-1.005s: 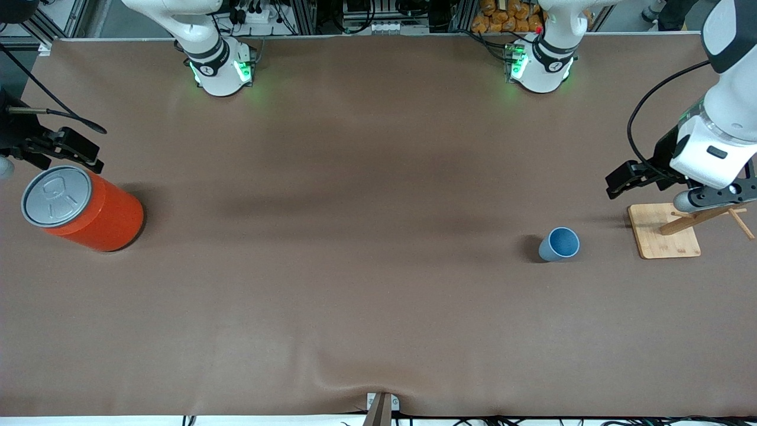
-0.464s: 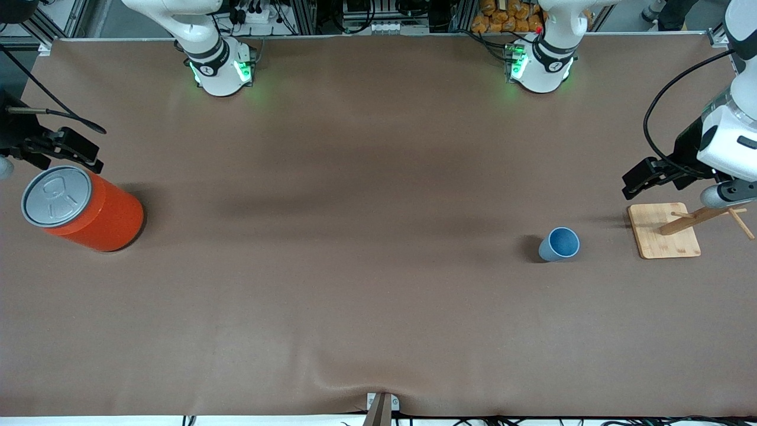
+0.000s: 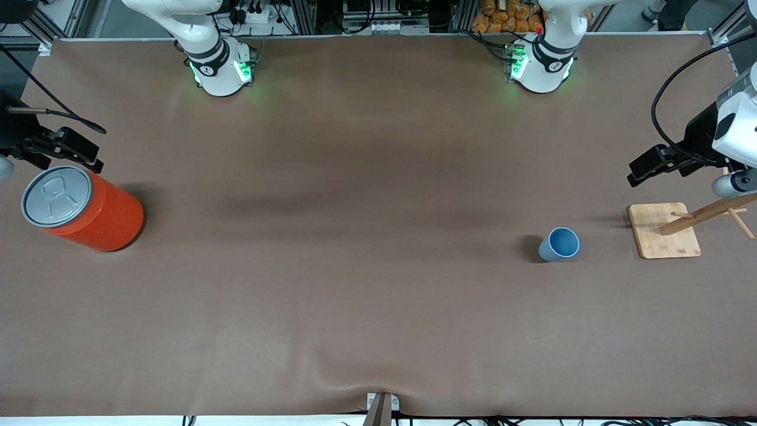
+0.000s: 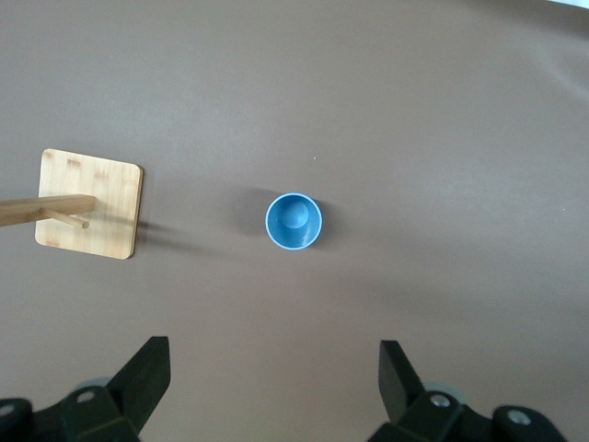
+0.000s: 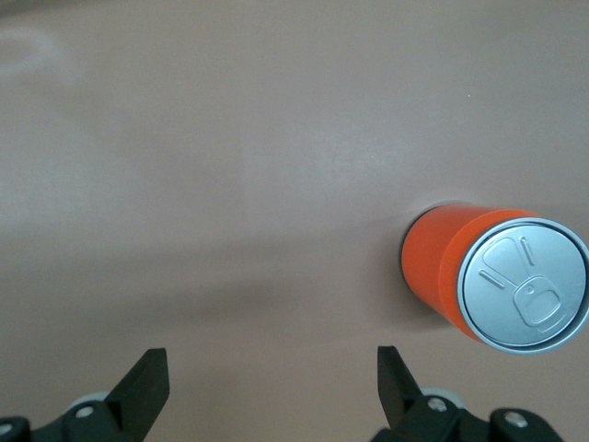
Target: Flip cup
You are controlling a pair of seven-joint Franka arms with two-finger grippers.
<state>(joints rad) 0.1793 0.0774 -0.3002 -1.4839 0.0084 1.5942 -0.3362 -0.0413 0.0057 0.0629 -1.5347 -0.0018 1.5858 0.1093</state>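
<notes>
The cup (image 3: 559, 244) stands upright on the brown table (image 3: 366, 248), mouth up with its blue inside showing, toward the left arm's end and just beside a wooden stand (image 3: 663, 231) that has a flat square base and a slanted peg rod. It looks like thin, smooth plastic, so I judge it light and stiff enough to hold its shape, a bit slippery, and easy to tip or push away with a careless touch; it is unlikely to break. Since it tapers, a pinch across the wall near the wider rim, one finger inside and one outside, or a squeeze across the upper body, seems the surest hold for turning it over. The left gripper (image 4: 274, 387) hangs in the air over the table close to the stand, its two black fingers spread wide with nothing between them, and the left wrist view looks straight down into the cup. The right gripper (image 5: 272, 391) waits over the table at the right arm's end, beside the orange can (image 3: 80, 207), its fingers likewise spread and empty. The can stands upright with a grey pull-tab lid, well apart from the cup. By count: one cup, one can, one wooden stand, two arms, each with one gripper.
</notes>
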